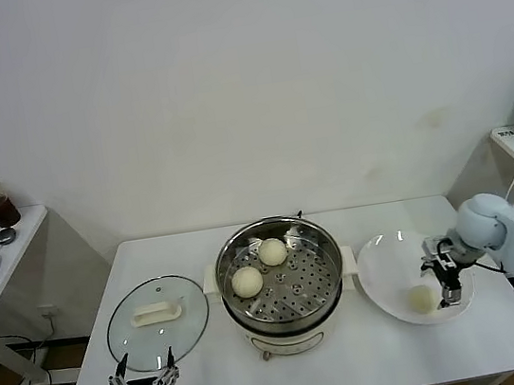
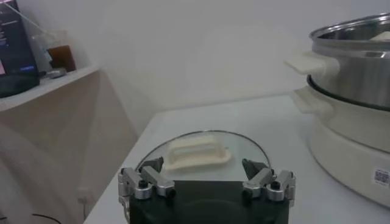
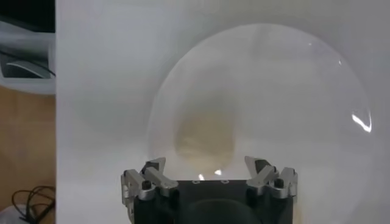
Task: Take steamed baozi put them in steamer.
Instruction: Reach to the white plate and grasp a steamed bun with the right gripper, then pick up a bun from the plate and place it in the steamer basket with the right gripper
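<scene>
At lower right of the head view the right gripper (image 1: 445, 283), jaws apart, hovers over the last baozi (image 1: 422, 298) on the plate (image 1: 382, 261); it should descend centred and close gently before crossing to the steamer (image 1: 278, 276).

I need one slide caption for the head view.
Open right gripper above the plate's baozi; two more in steamer.
</scene>
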